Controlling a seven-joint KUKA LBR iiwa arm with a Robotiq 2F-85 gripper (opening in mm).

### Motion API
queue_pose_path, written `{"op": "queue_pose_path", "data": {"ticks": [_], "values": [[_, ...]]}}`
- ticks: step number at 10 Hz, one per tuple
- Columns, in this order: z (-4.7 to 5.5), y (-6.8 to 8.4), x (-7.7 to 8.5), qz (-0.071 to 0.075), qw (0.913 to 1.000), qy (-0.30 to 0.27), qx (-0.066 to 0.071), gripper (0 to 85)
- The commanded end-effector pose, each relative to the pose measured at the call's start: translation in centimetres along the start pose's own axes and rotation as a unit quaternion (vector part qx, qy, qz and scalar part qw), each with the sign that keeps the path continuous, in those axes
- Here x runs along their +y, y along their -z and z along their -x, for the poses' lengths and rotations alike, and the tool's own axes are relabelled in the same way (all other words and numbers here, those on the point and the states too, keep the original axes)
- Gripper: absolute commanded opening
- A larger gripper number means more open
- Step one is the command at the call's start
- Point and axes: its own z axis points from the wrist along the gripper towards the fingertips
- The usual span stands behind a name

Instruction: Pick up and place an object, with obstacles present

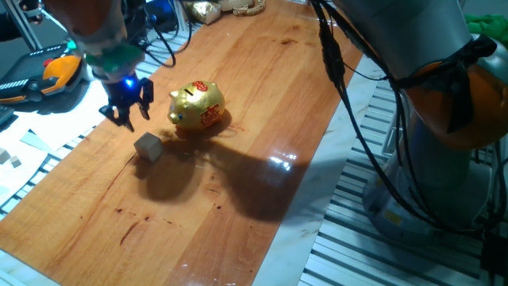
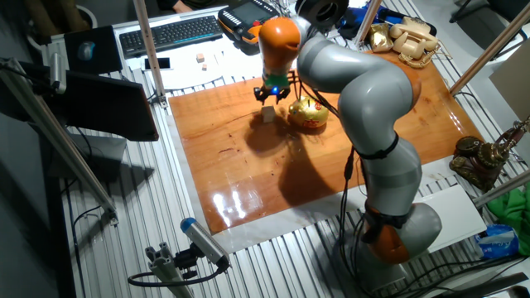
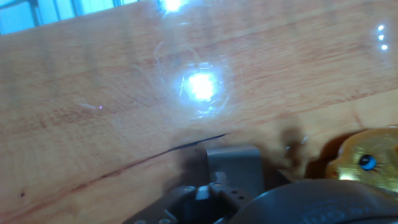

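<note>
The small pale wooden cube rests on the wooden tabletop, just left of and in front of the gold pig bank with red markings. My gripper hangs a little above the table, behind and slightly left of the cube. Its fingers are spread and hold nothing. From the other fixed view, the gripper is just above the cube, with the pig to its right. The hand view shows the pig's face at the lower right. It also shows a blurred grey block at the bottom edge, and I cannot tell what that is.
The tabletop has a pale strip along its left edge, holding tiny pale blocks and an orange and black handset. A gold telephone stands at the far corner. The robot base stands beside the table.
</note>
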Motion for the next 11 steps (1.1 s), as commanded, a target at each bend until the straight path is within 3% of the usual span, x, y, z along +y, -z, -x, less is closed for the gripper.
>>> {"op": "queue_pose_path", "data": {"ticks": [1, 3, 6, 8, 11], "values": [[0.0, 0.8, -0.1, -0.002, 1.0000, 0.002, -0.004, 0.0], [0.1, 1.7, -0.5, -0.006, 0.9998, 0.015, -0.010, 0.0], [0.6, 4.1, -2.1, 0.006, 0.9987, 0.048, -0.016, 0.0], [0.7, 6.2, -3.7, 0.011, 0.9973, 0.067, -0.025, 0.0], [0.3, 8.1, -6.2, 0.016, 0.9960, 0.086, -0.022, 0.0]]}}
